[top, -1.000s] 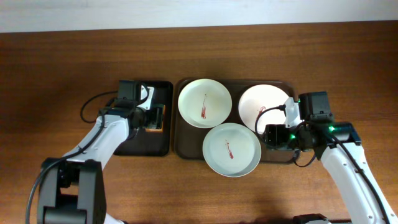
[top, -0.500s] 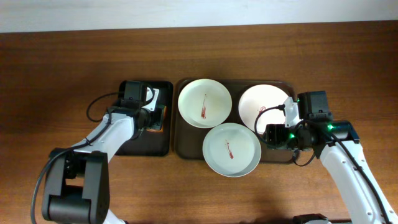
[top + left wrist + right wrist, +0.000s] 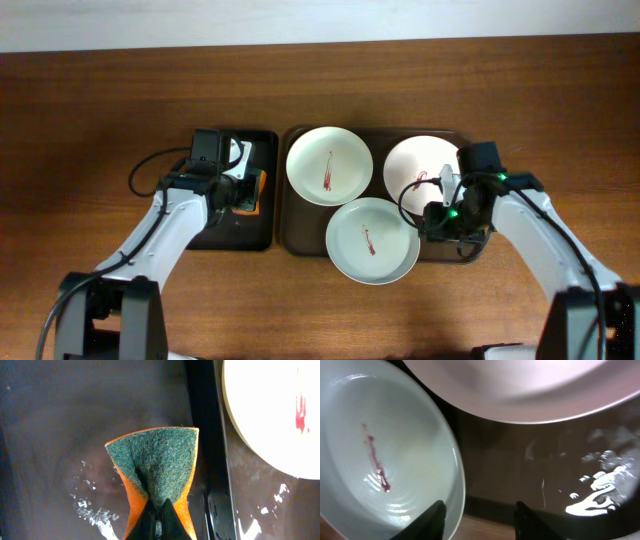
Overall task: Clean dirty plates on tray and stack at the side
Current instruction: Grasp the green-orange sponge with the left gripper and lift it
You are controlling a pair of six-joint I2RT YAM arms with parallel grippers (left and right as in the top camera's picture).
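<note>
left gripper [image 3: 160, 516] — clenched on sponge [image 3: 159, 462], over black tray [image 3: 214, 236] just left of the tray [image 3: 295, 228] | right gripper [image 3: 478, 515] spread, astride smeared mint plate [image 3: 385, 455] rim, tray front | left white plate [image 3: 329, 165], right white plate [image 3: 418, 162] — tray back

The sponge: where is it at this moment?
In the overhead view the sponge is on the robot's left, pinched by the left gripper over the black tray, close to its edge beside the brown tray.
</note>
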